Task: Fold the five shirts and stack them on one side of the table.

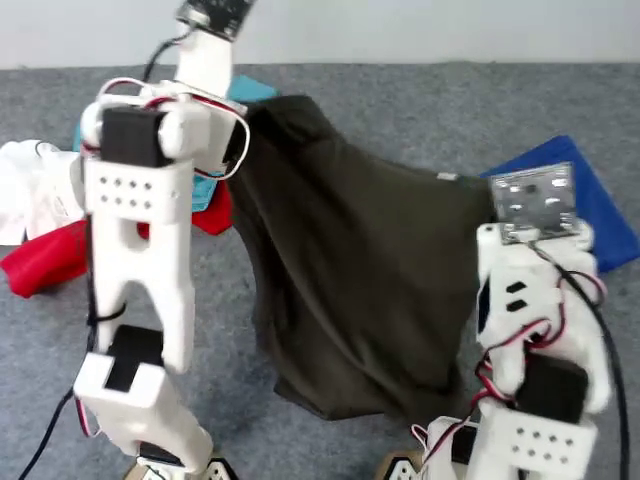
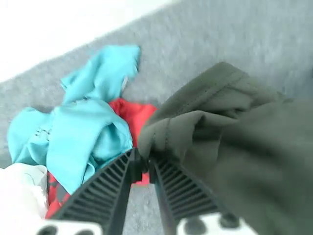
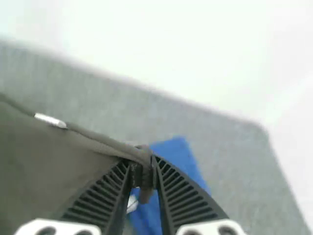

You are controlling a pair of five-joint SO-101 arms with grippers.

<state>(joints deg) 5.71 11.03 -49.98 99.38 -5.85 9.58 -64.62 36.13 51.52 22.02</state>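
Note:
A dark olive shirt [image 1: 360, 270] hangs stretched between both arms above the grey table [image 1: 400, 100]. My left gripper [image 2: 144, 164] is shut on one top corner of the olive shirt [image 2: 230, 127], at the back left. My right gripper [image 3: 143, 174] is shut on the other corner of the olive shirt [image 3: 54, 166], at the right. A teal shirt [image 2: 83, 127], a red shirt [image 1: 45, 260] and a white shirt [image 1: 30, 195] lie crumpled at the left. A blue shirt [image 1: 600, 205] lies at the right, behind the right arm.
The left arm's white body [image 1: 140, 250] stands over the pile at the left. The right arm's body [image 1: 535, 330] stands at the front right. Bare grey table shows along the back and at the front left [image 1: 230, 380].

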